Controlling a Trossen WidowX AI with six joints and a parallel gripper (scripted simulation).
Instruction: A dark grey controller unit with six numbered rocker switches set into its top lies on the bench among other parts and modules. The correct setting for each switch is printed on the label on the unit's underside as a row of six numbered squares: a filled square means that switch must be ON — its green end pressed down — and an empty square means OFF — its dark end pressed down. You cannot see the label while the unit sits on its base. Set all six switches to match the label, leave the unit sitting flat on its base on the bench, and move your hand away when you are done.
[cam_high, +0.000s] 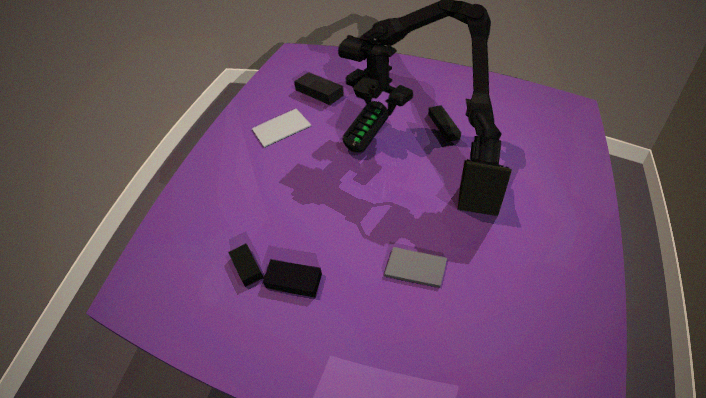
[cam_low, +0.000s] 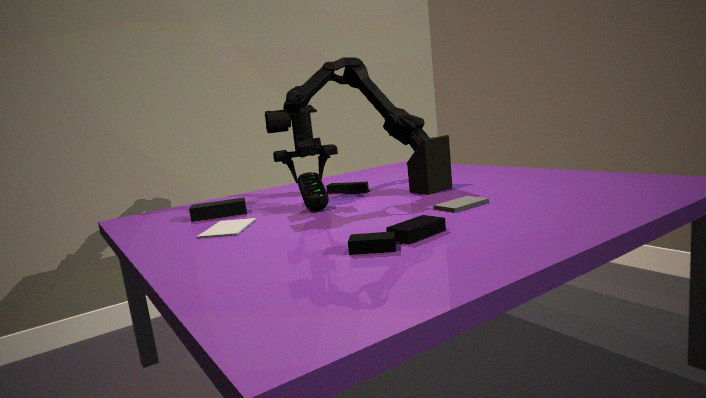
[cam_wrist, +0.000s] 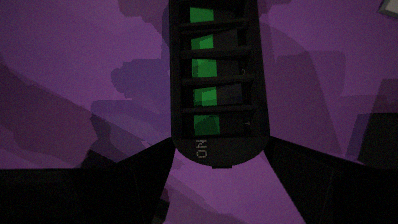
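The dark controller unit is tilted, one end raised and the other low at the bench. My gripper is shut on the raised end, one finger on each long side. The switches face up and towards the top and exterior views. In the wrist view five green switch ends show on the left of the unit, above a printed "ON"; the sixth switch is cut off by the frame's top. The second green end from the top looks darker than the others. I cannot tell every setting. The underside label is hidden.
A white plate and a dark block lie left of the unit. Another dark block lies right, near the arm's base. Two dark blocks and a grey plate lie nearer the cameras.
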